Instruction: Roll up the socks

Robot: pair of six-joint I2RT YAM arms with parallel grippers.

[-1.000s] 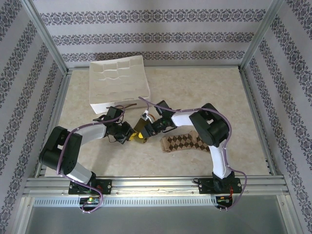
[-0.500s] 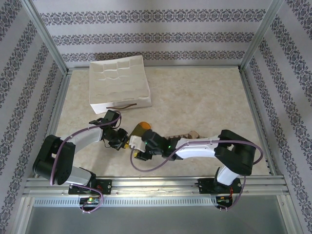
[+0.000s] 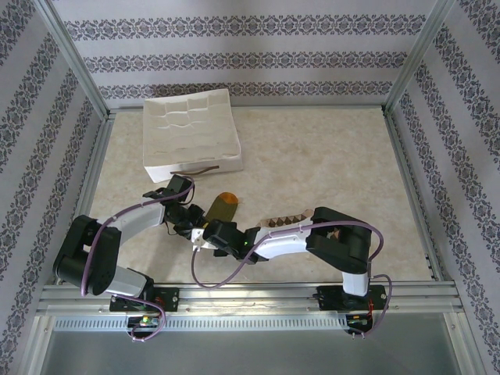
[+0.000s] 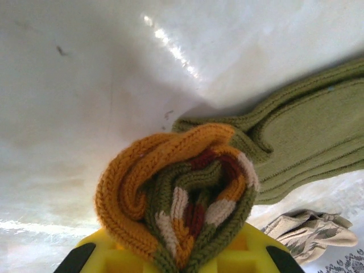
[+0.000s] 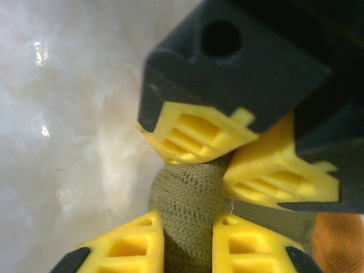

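Left gripper (image 4: 176, 261) and right gripper (image 5: 187, 250) (arms stretched low, converging) both clamp the olive sock (image 4: 307, 136).

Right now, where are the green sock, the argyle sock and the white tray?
green sock (image 4: 176, 205): left wrist view, on its rolled striped end.
argyle sock (image 3: 283, 223): top external view, on the visible diamond-patterned strip.
white tray (image 3: 223, 162): top external view, on its near wall.

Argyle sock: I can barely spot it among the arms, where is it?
In the top view the argyle sock lies slightly right of centre, partly hidden behind the right arm, to the right of the green sock.
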